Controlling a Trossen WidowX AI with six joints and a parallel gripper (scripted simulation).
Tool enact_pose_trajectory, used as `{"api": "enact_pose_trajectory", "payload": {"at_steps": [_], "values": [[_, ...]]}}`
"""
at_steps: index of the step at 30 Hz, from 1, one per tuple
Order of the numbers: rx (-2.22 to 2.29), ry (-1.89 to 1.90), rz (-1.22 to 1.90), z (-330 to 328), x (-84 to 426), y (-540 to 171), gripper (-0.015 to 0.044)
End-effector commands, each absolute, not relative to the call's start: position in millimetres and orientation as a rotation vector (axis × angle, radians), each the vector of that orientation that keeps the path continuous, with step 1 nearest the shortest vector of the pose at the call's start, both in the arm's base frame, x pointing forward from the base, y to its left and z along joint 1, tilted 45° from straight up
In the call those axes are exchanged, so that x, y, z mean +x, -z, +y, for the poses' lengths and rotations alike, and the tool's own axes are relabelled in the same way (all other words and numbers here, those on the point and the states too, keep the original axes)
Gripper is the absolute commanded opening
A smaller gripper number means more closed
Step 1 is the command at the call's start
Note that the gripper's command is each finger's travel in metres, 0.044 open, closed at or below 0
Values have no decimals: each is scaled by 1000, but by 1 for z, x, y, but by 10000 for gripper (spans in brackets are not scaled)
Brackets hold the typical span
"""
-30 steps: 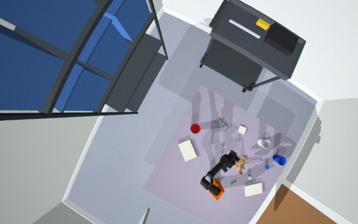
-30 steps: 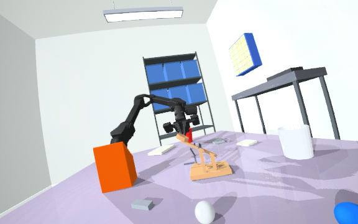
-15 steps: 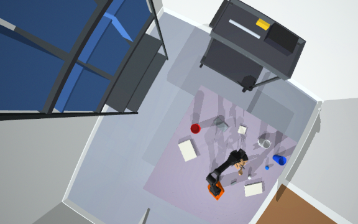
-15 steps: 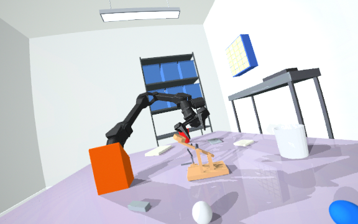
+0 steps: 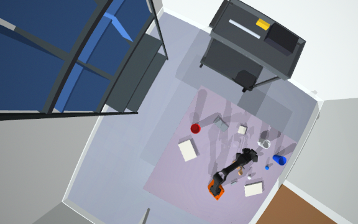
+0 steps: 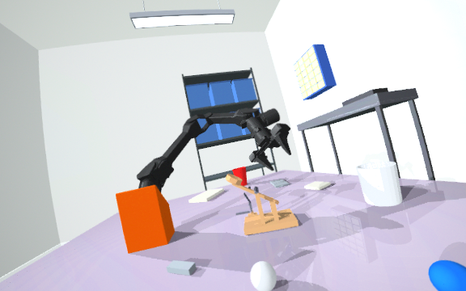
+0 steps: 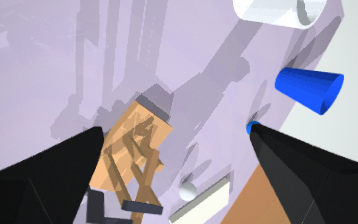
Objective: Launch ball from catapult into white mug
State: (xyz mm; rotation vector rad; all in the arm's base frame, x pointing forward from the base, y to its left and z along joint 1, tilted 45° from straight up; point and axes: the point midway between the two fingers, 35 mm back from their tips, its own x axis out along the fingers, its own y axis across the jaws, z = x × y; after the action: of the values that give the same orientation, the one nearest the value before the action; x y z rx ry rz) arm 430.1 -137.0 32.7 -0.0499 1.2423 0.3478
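Note:
The wooden catapult (image 5: 240, 172) (image 6: 271, 222) (image 7: 112, 150) stands on the mat with its cup end raised toward the robot's base and its other end low. No ball shows in the cup. The white mug (image 5: 264, 143) (image 6: 379, 183) (image 7: 280, 10) stands upright beyond it; its inside is unclear. A white ball (image 5: 249, 177) (image 6: 263, 276) (image 7: 188, 191) and a blue ball (image 5: 266, 167) (image 6: 455, 276) (image 7: 249, 127) lie on the mat. My gripper (image 6: 281, 162) (image 7: 178, 132) is wide open and empty, above the catapult and clear of it.
A blue cup (image 5: 279, 160) (image 7: 310, 90) stands near the mat's edge beyond the blue ball. A red cup (image 5: 195, 128) (image 6: 239, 175) stands at the far side. White slabs (image 5: 187, 150) (image 5: 253, 189) and a small grey block (image 5: 234, 182) (image 6: 181, 267) lie around.

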Motion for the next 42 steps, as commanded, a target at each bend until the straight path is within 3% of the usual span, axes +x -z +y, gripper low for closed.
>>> {"api": "enact_pose_trajectory", "payload": {"at_steps": [1,34,42], "values": [[54,-272,1211,-156,441,-30,440],[924,65,706,-338,503,-26,440],[941,67,695,-342,503,-26,440]]}}
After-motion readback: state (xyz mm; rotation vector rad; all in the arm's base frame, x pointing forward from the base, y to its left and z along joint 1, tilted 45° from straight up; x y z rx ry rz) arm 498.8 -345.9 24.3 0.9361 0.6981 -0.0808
